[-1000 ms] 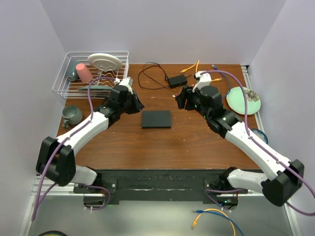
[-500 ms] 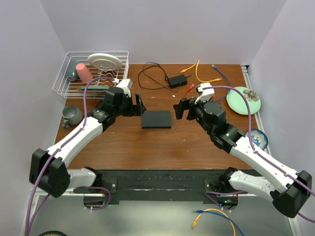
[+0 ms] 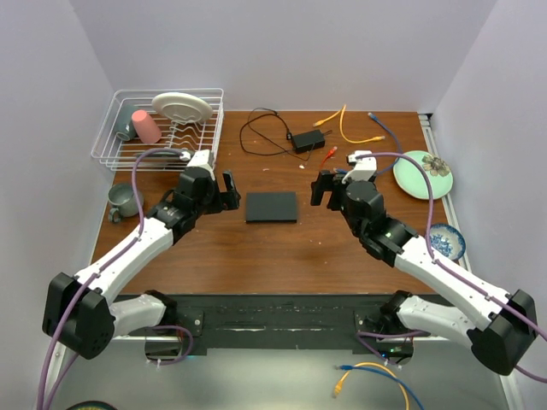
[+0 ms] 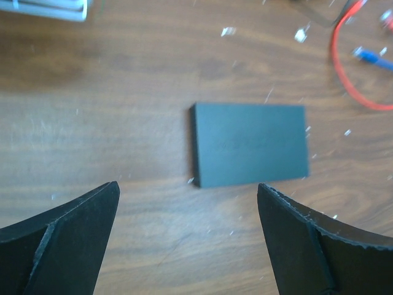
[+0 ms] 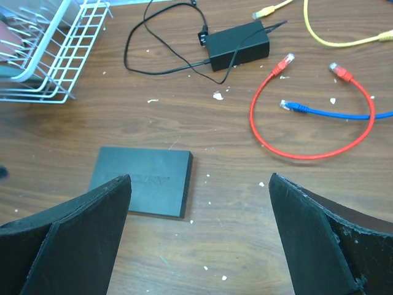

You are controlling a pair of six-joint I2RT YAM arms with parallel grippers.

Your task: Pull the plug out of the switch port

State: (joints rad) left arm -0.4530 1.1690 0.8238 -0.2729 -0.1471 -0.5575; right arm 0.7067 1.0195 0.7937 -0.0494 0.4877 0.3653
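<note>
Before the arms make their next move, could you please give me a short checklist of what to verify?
1. Left gripper open: ok.
2. Right gripper open: ok.
3. Black box flat on the table, held by neither gripper: ok.
4. No cable joined to the black box: ok, none shows in any view.
5. Red cable loose, both plugs free: ok.
6. Which edge of the black box carries the sockets: cannot tell.
</note>
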